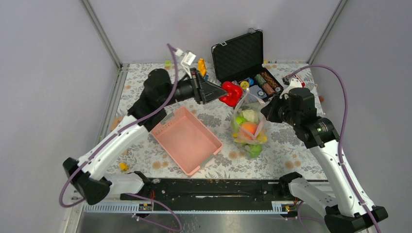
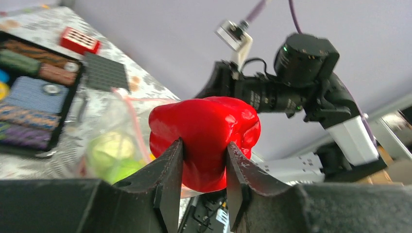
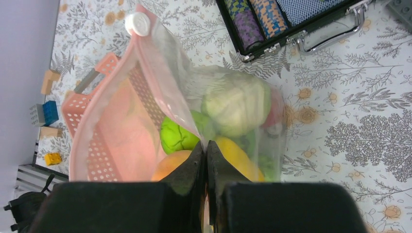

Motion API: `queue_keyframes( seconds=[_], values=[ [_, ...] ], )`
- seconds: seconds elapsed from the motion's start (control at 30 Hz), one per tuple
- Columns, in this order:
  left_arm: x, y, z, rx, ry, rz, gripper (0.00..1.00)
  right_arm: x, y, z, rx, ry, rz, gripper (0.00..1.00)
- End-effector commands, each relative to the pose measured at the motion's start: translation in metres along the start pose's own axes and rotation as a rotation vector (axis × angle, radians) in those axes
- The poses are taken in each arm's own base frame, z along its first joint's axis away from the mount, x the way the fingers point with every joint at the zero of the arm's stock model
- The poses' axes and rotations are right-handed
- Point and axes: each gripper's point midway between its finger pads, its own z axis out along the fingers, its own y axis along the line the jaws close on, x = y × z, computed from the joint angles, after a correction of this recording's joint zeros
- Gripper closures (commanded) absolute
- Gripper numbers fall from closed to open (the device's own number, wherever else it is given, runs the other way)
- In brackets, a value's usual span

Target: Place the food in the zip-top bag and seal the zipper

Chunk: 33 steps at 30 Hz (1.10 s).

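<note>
My left gripper [image 1: 219,91] is shut on a glossy red toy fruit [image 1: 232,93], lumpy like a pepper, and holds it in the air just left of the bag's mouth; it shows in the middle of the left wrist view [image 2: 204,138]. The clear zip-top bag [image 1: 249,127] stands on the table, holding a pale cabbage [image 3: 236,103], green fruits [image 3: 177,136], an orange [image 1: 248,128] and a yellow piece [image 3: 236,158]. My right gripper [image 3: 206,150] is shut on the bag's edge and holds it up. The pinkish zipper strip [image 3: 119,73] gapes open.
A pink slotted basket [image 1: 186,140] lies left of the bag. An open black case of poker chips [image 1: 248,65] stands behind it. Small toy blocks [image 3: 44,112] lie at the table's left edge. Grey walls enclose the floral table.
</note>
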Motion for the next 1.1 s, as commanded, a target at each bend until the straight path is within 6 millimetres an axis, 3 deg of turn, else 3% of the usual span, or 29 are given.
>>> queue_keyframes(
  seconds=[0.0,0.13,0.23,0.63,1.07],
  values=[
    [-0.002,-0.063,0.015,0.276,0.062,0.086,1.00,-0.023,0.016,-0.017,-0.051,-0.062,0.005,0.96],
    [0.024,-0.070,0.025,0.344,0.146,0.102,1.00,-0.024,0.015,-0.021,-0.043,-0.066,0.000,0.96],
    [0.035,-0.064,0.033,0.335,0.176,0.096,1.00,-0.025,0.015,-0.022,-0.039,-0.071,0.001,0.96],
    [0.079,0.005,0.070,0.121,0.276,0.019,1.00,-0.026,0.015,-0.023,-0.040,-0.073,0.002,0.96],
    [0.098,0.051,0.093,-0.211,0.222,0.140,1.00,-0.025,0.024,-0.032,-0.082,-0.062,0.012,0.95]
  ],
)
